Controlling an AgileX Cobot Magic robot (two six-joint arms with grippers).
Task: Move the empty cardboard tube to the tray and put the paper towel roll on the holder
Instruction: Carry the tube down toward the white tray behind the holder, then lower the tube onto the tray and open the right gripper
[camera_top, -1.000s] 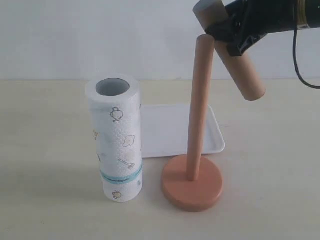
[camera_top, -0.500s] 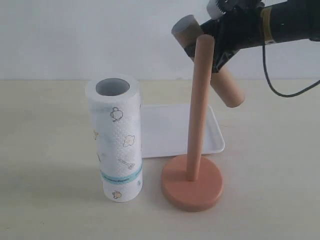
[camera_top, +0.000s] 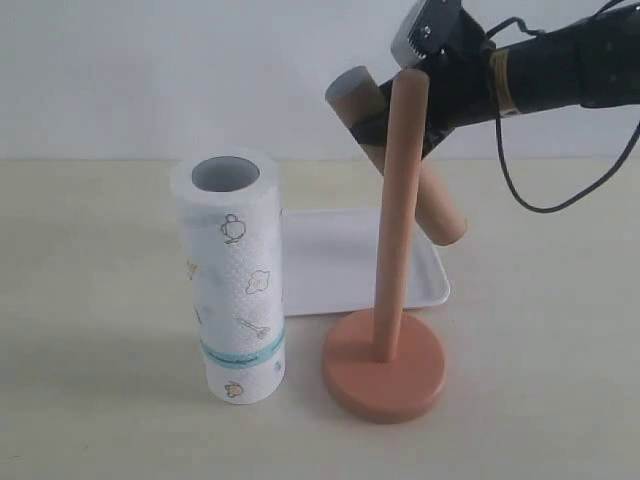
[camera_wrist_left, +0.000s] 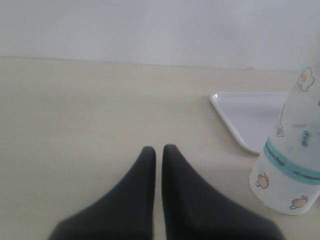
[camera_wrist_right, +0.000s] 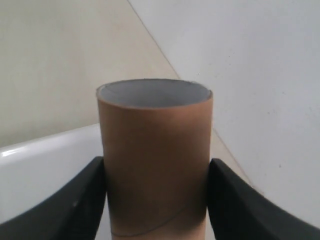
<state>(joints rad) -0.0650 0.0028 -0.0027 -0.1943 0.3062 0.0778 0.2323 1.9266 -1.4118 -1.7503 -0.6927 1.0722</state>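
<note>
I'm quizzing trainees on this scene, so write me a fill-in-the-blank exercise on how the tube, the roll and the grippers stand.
1. The right gripper holds the cardboard tube in the air, ____ rather than vertical.
2. The paper towel roll stands ____ on the table.
3. The left gripper, holding nothing, has its jaws ____.
4. The holder stands in front of the ____ tray.
Missing words: tilted; upright; shut; white.
</note>
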